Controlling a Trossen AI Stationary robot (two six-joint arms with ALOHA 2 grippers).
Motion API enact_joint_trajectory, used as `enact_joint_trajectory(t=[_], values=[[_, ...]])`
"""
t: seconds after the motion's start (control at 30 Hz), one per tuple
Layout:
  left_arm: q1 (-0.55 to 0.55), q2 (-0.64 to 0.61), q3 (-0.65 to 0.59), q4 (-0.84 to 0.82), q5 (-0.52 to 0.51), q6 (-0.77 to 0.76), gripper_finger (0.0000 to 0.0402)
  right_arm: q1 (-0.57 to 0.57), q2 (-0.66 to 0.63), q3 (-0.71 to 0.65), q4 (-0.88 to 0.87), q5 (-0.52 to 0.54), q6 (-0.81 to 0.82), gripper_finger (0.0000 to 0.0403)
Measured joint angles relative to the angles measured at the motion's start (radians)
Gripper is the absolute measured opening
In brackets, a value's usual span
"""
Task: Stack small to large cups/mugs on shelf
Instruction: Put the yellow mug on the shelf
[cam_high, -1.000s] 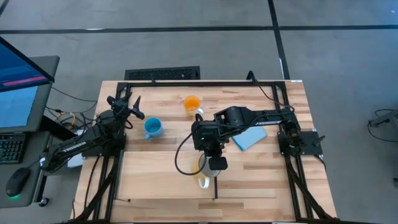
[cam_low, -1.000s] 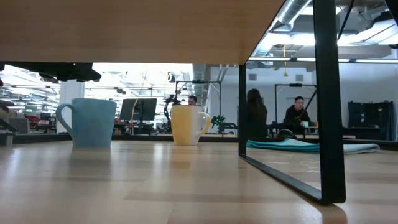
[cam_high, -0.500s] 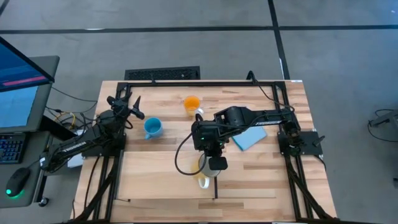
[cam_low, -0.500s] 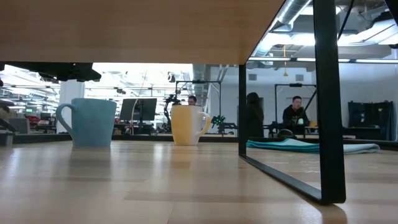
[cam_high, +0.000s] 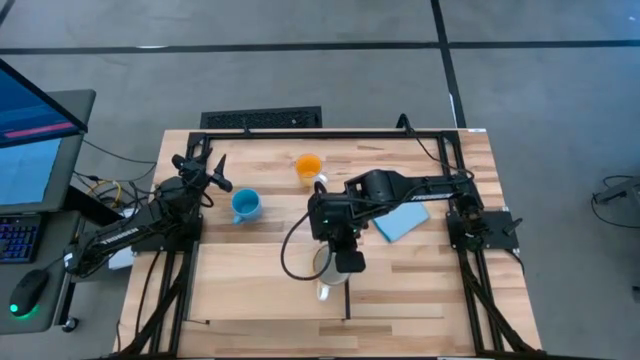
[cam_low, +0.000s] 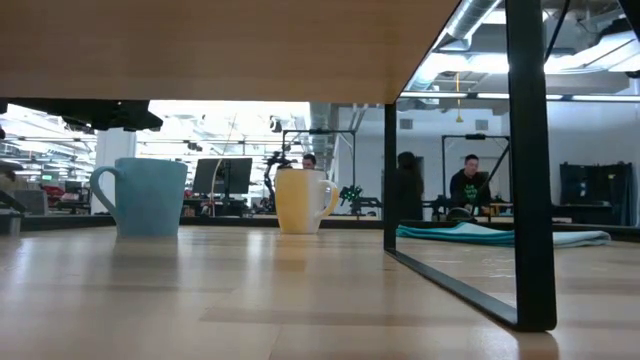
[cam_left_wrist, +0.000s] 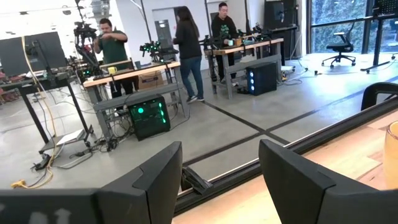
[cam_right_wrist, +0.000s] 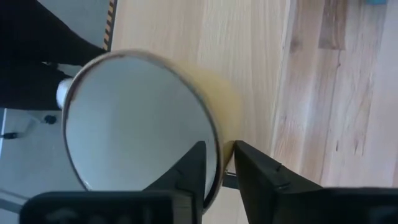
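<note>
Early stage: 1 of 3 mugs in hand, none stacked yet.

From the left: the left gripper (cam_high: 205, 168) waits at the bench's left edge, jaws spread and empty. The light blue mug (cam_high: 245, 205) and orange mug (cam_high: 309, 166) stand apart on the bench (cam_high: 240, 270), both seemingly empty and not yet moved. The right gripper (cam_high: 343, 262) pinches the yellow mug's (cam_right_wrist: 140, 121) rim, 1 finger inside, near the black shelf strip (cam_high: 347, 300); its bowl is empty. A blue cloth (cam_high: 401, 222) lies rightward.
</note>
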Motion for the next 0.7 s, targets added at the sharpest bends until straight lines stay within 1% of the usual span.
enact_joint_trajectory(t=[0.23, 0.5, 0.7], values=[[0.0, 0.0, 0.0, 0.0, 0.0, 0.0, 0.0206, 0.0, 0.0, 0.0, 0.003, 0.003, 0.0, 0.0109], [0.0, 0.0, 0.0, 0.0, 0.0, 0.0, 0.0206, 0.0, 0.0, 0.0, 0.05, 0.003, -0.003, 0.0109], [0.0, 0.0, 0.0, 0.0, 0.0, 0.0, 0.0206, 0.0, 0.0, 0.0, 0.063, 0.003, -0.036, 0.0109]])
